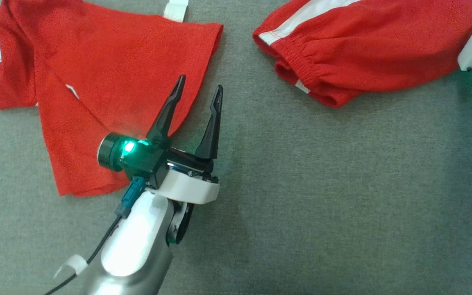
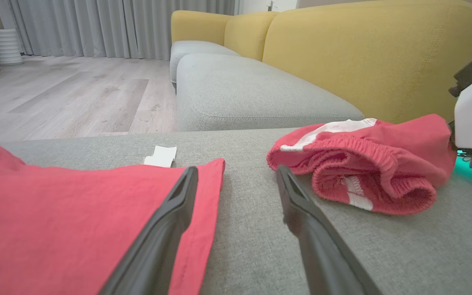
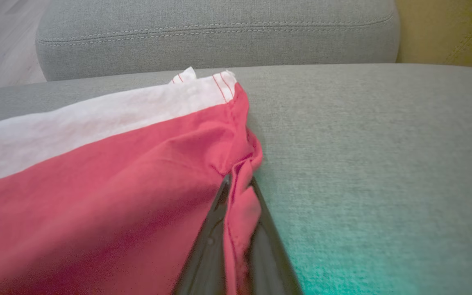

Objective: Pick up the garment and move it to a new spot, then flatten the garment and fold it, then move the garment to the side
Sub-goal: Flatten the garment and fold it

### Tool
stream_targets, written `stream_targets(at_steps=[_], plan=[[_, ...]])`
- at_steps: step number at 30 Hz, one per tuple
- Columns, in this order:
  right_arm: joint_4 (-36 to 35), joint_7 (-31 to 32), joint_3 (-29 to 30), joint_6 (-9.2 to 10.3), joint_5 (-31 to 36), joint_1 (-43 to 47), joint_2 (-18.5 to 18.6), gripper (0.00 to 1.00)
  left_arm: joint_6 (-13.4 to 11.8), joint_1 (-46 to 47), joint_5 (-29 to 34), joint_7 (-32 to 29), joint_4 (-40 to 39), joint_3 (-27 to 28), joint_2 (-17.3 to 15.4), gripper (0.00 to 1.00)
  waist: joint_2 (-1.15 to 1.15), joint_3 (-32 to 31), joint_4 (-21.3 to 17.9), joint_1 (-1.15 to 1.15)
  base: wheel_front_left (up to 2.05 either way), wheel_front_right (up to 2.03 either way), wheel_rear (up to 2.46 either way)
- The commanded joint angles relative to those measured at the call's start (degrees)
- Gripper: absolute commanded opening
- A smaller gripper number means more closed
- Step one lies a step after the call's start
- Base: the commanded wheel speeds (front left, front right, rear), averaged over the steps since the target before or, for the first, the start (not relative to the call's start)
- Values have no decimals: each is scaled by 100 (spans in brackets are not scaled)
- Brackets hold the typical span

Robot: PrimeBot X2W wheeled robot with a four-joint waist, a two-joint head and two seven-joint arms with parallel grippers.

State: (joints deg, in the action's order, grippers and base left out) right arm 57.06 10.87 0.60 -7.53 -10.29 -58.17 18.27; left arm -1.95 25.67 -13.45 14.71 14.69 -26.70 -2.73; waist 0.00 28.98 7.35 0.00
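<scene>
The red, white-striped cloth garment (image 1: 363,53) is pinched in our right end effector (image 3: 239,180); our left end effector (image 1: 200,82) gapes. We judge this the pick-up step: next we lift.

Head view overhead, wrist views low, close, sharing red shorts (image 1: 363,49)

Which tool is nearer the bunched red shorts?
Right. The right tool pinches an edge of the shorts; the left tool is open at the flat red garment, apart from them.
</scene>
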Motion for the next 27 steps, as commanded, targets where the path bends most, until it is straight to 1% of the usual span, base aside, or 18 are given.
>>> stream_targets(at_steps=[1,4,6,9,15,18,22,27], plan=[[-22,-97,-137,4,-73,92,91,0,12,78,76,29,-132,190,-21,100,0,-74,-67,0,0,0,0],[6,-321,-217,4,-220,161,228,0,34,45,96,29,-98,220,-20,100,0,-209,-165,0,0,0,0],[19,-480,-249,4,-396,298,388,0,49,-9,104,29,-80,251,-18,100,0,-379,-275,0,0,0,0],[19,-590,-281,4,-487,513,612,0,66,-90,110,29,-68,265,-17,100,0,-546,-376,0,0,0,0],[104,-771,-26,4,-638,935,1008,0,83,-235,115,29,-38,287,-16,100,0,-781,-471,0,0,0,0],[157,-885,96,4,-658,1079,1073,0,93,-307,123,29,-61,300,-16,100,0,-814,-465,0,0,0,0],[220,-1015,230,4,-668,1134,1065,0,108,-358,148,29,-57,311,-16,100,0,-810,-432,0,0,0,0],[268,-1330,361,4,-661,1085,919,0,131,-391,178,29,-18,331,-15,100,0,-865,-375,0,0,0,0]])
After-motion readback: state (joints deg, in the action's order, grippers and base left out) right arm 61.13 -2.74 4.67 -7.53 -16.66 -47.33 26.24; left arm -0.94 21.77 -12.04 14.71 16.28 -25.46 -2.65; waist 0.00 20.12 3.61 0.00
